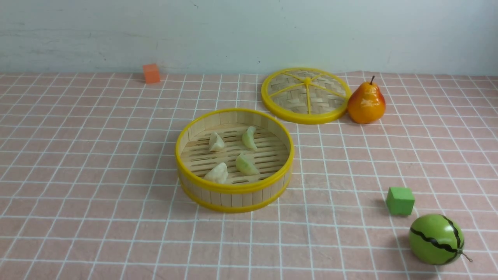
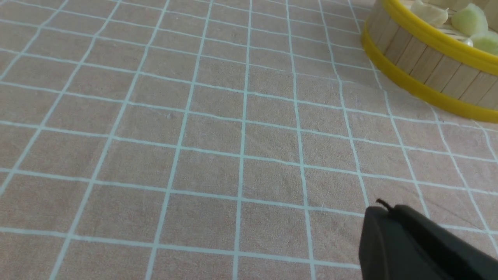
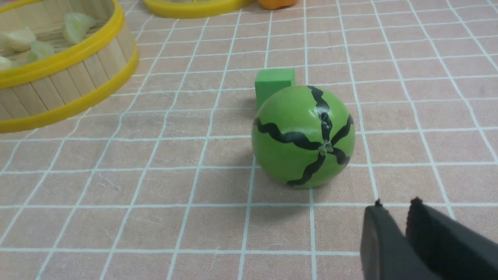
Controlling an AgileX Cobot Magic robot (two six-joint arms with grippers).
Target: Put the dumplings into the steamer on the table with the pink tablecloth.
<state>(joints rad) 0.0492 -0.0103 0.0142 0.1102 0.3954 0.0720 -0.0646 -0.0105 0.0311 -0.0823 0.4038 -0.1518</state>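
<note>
The counter (image 1: 78,175) under the pink tablecloth (image 1: 350,163) carries the steamer (image 1: 234,194) at its middle, lid (image 1: 305,95) lying apart beyond it; all four dumplings (image 1: 217,142) rest on the slatted floor, so the task looks complete; the left gripper (image 2: 383,217) hangs over bare cloth, jaws together; the right gripper (image 3: 393,217), near the toy watermelon (image 3: 303,136), shows jaws slightly apart, empty.

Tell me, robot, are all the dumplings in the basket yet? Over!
Left gripper shut, right gripper slightly open, both empty. Four dumplings inside steamer. Nothing in the way.
</note>
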